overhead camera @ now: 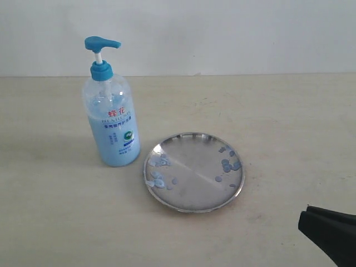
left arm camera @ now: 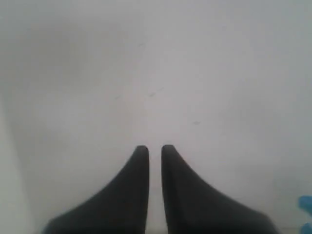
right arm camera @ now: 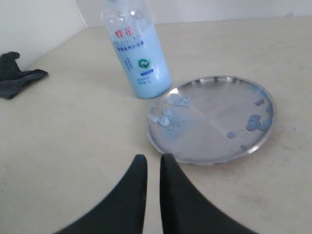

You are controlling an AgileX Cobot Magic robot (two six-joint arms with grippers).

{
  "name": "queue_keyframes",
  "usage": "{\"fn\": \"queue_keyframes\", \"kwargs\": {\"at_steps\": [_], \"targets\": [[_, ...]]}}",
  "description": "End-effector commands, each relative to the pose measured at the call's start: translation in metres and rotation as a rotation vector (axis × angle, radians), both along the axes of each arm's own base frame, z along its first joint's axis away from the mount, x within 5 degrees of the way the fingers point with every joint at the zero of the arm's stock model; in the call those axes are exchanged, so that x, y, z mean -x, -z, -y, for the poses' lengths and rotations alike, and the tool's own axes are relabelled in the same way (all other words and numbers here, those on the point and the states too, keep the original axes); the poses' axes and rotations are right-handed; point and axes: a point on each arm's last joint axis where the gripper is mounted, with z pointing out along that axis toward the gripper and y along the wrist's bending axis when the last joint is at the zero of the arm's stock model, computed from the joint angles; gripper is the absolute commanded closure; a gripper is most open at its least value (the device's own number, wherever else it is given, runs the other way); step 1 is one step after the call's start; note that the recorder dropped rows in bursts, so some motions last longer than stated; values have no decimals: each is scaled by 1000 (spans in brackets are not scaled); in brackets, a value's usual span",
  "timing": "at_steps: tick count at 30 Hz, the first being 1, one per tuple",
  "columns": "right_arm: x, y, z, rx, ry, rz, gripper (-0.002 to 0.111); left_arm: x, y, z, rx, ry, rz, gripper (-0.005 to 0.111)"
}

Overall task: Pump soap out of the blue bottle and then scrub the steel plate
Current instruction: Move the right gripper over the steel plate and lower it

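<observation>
The blue bottle (overhead camera: 113,130) stands upright left of centre, its blue pump head (overhead camera: 102,43) raised; it also shows in the right wrist view (right arm camera: 139,58). Just to its right lies the steel plate (overhead camera: 194,186) (right arm camera: 209,134), flat on the table. Soap blobs (overhead camera: 228,164) (right arm camera: 253,122) dot both sides of the plate. My right gripper (overhead camera: 309,221) (right arm camera: 150,157) is shut and empty, low at the front right, its tips well clear of the plate's rim. My left gripper (left arm camera: 155,147) is shut on nothing and faces a blank pale surface; the exterior view does not show it.
A dark grey crumpled cloth (right arm camera: 17,75) lies on the table by the wall, left of the bottle as the right wrist sees it. A white wall (overhead camera: 222,33) runs along the table's far edge. A small blue patch (left arm camera: 306,204) shows at the left wrist view's edge.
</observation>
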Motion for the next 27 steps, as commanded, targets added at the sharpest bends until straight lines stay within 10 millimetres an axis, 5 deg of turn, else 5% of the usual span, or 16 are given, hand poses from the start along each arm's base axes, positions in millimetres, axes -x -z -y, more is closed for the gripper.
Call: {"fn": "queue_keyframes", "kwargs": {"at_steps": [1, 3, 5, 8, 10, 13, 16, 20, 27], "targets": [[2, -43, -11, -59, -122, 357, 109, 16, 57, -25, 219, -273, -206, 101], [-13, -94, -10, 123, -44, 481, 109, 10, 84, -12, 316, -106, -167, 102], [-27, -117, -16, 301, -45, 502, 109, 6, 105, -2, 310, 10, -175, 102], [-61, -143, -37, 412, -74, 446, 109, 4, 137, 3, 288, 53, -246, 102], [-93, -149, -59, 379, -77, 326, 109, 5, 141, -2, 274, -15, -290, 102], [-140, -130, -89, 413, -94, 122, 109, 7, 148, -11, 285, -124, -353, 102], [-180, -88, -115, 541, -126, -156, 109, 9, 151, -15, 303, -176, -383, 102], [-206, -35, -132, 712, -175, -496, 109, 10, 155, -17, 366, -208, -406, 102], [-240, -8, -151, 845, -237, -548, 109, 10, 155, -17, 415, -203, -398, 102]]}}
